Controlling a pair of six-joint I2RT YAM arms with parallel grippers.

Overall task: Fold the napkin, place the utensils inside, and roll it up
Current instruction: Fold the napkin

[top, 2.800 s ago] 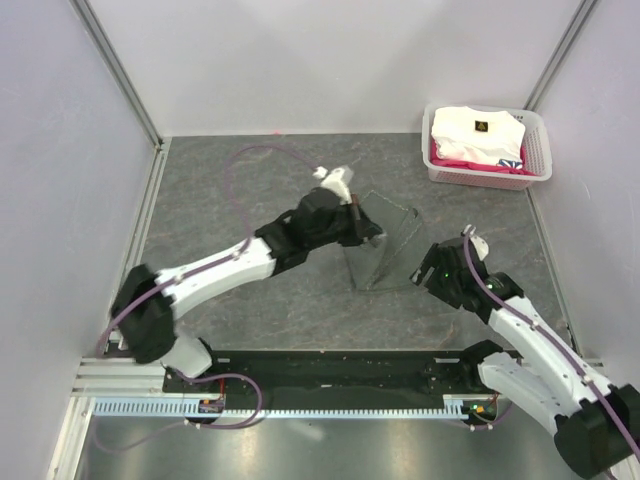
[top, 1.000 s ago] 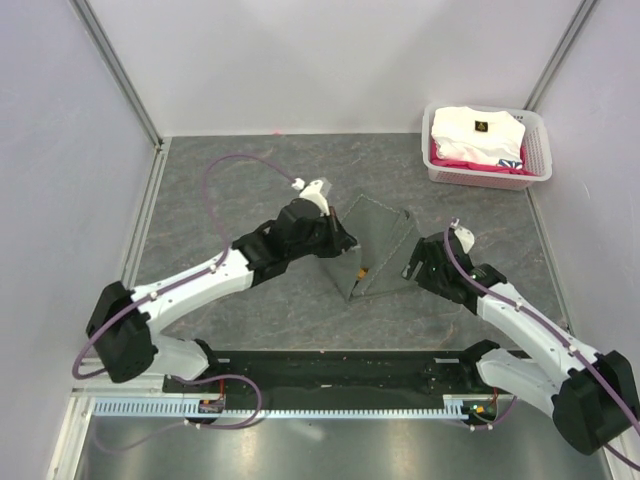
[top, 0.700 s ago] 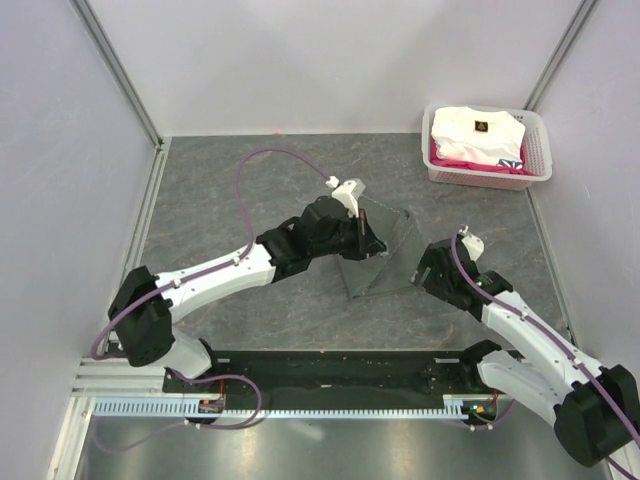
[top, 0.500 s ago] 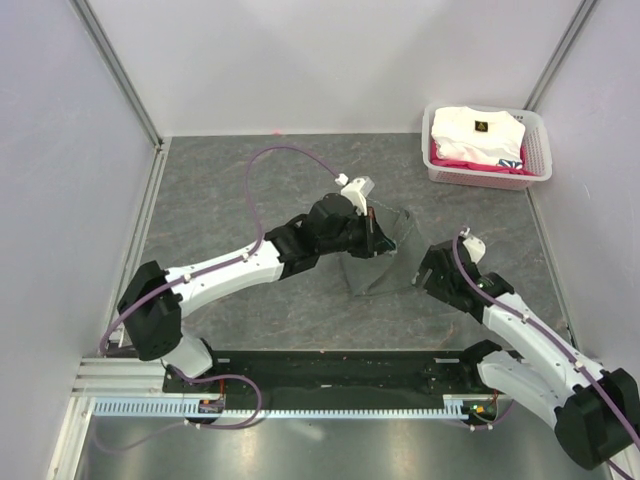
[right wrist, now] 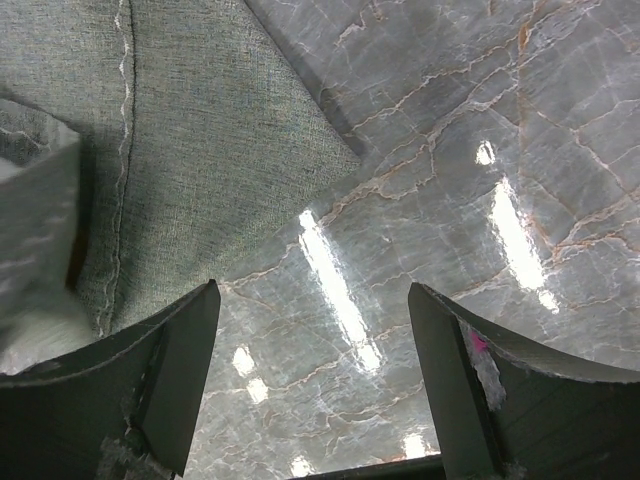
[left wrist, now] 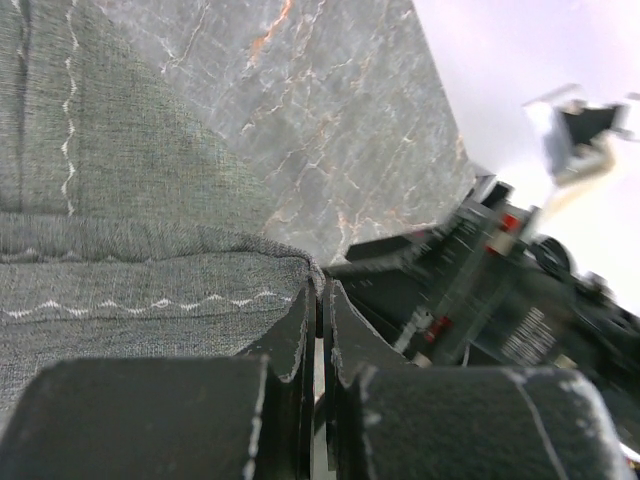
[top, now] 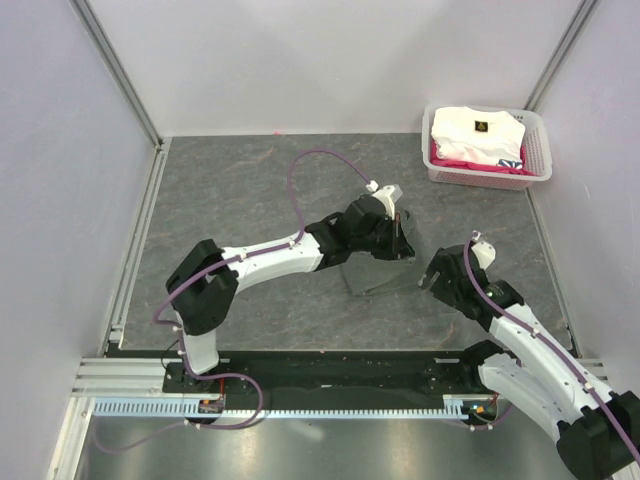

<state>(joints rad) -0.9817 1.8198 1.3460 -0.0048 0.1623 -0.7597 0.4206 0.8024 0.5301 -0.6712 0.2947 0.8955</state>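
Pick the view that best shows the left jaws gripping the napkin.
Left wrist: the left jaws pinch the napkin at its fold, close up. Top view: the left arm covers the pinch. Right wrist: only a napkin corner.

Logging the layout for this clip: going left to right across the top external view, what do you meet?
left arm's black elbow → napkin → right gripper → basket. The left gripper overlaps the napkin, so it is left out of the order.

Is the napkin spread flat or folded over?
Folded over: the napkin lies in two layers, its upper edge pinched by the shut left gripper.
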